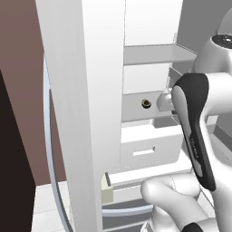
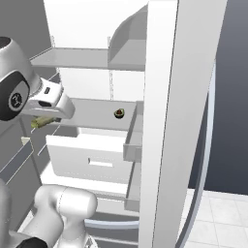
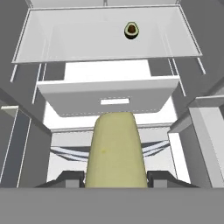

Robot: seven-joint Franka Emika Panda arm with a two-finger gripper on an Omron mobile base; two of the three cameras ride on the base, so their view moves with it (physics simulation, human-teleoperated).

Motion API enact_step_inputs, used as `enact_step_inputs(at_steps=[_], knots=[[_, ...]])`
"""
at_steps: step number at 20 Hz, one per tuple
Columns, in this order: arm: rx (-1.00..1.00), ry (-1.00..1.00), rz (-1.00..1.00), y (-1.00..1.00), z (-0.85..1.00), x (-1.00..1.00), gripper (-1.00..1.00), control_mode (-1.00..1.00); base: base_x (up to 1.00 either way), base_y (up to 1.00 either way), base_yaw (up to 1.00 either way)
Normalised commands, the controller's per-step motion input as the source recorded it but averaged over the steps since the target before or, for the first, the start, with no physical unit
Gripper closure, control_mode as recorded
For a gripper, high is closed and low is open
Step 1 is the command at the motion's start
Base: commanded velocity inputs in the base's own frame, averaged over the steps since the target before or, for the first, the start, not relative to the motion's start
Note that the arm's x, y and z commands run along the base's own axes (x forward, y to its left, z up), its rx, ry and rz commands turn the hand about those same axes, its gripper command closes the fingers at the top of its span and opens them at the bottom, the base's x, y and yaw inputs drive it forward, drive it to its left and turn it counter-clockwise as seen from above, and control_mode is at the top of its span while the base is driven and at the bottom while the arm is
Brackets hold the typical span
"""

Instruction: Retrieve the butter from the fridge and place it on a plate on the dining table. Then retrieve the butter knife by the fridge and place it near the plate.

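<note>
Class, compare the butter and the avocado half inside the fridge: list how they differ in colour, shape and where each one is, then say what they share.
Colour: the butter is pale yellow all over; the avocado half is green with a brown pit.
Shape: the butter is a long stick; the avocado half is small and rounded.
Place: the butter is held in the gripper in front of the drawer; the avocado half lies on the shelf above it.
Shared: both are foods within the open fridge.

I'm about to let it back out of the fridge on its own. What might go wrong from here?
1. The butter sticks far out past the hand, so it may twist or slip.
2. The open fridge doors flank the arm, so backing out may clip one.
3. The drawer lies just ahead.
</note>
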Motion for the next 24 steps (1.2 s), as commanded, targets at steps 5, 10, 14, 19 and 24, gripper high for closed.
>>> enact_step_inputs(at_steps=[5,10,14,19,24], knots=[[0.0,0.0,0.0,0.0,-0.42,-0.12,1.0,-1.0,0.0,0.0,0.0],[0.0,0.0,0.0,0.0,-0.3,0.05,1.0,-1.0,0.0,0.0,0.0],[0.0,0.0,0.0,0.0,-0.05,0.02,1.0,-1.0,0.0,0.0,0.0],[0.0,0.0,0.0,0.0,0.0,0.0,1.0,-1.0,0.0,0.0,0.0],[0.0,0.0,0.0,0.0,-0.04,0.0,1.0,-1.0,0.0,0.0,0.0]])
